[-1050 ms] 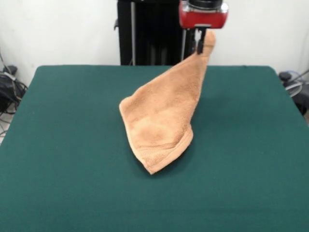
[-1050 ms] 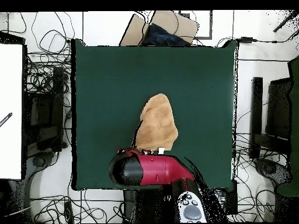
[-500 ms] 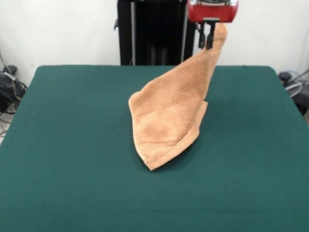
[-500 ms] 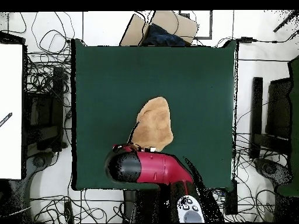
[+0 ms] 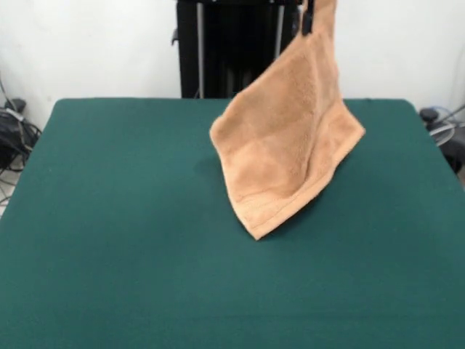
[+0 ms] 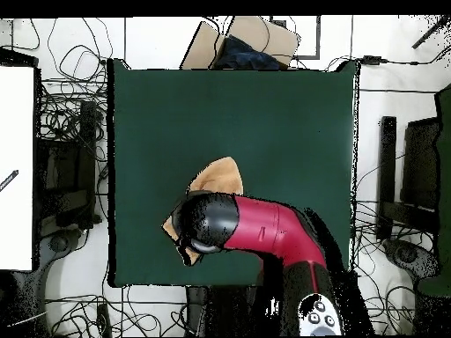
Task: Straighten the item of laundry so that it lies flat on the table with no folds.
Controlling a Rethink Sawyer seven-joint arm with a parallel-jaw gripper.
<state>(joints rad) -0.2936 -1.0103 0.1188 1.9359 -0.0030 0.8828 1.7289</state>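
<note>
The item of laundry (image 5: 287, 145), an orange-tan terry towel, hangs by one corner from my gripper (image 5: 310, 18), whose dark tips barely show at the top edge of the front view. The gripper is shut on that corner. The towel spreads downward as a rough diamond, still doubled over, and its lowest corner touches the table (image 5: 109, 218) or hangs just above it. A stripe band runs near that low corner. From overhead, the red and black arm head (image 6: 204, 224) covers most of the towel (image 6: 220, 176); the gripper itself is hidden there. The green table (image 6: 291, 114) extends far beyond the towel.
Tangled cables (image 6: 66, 132) and dark equipment (image 6: 414, 176) surround the table in the overhead view. A cardboard box (image 6: 255, 40) sits beyond the table's upper edge, and a white panel (image 6: 16, 158) lies at the left.
The gripper has risen in the front view, taking the towel with it. The towel was already hanging and is now higher, with only its low corner at the surface.
</note>
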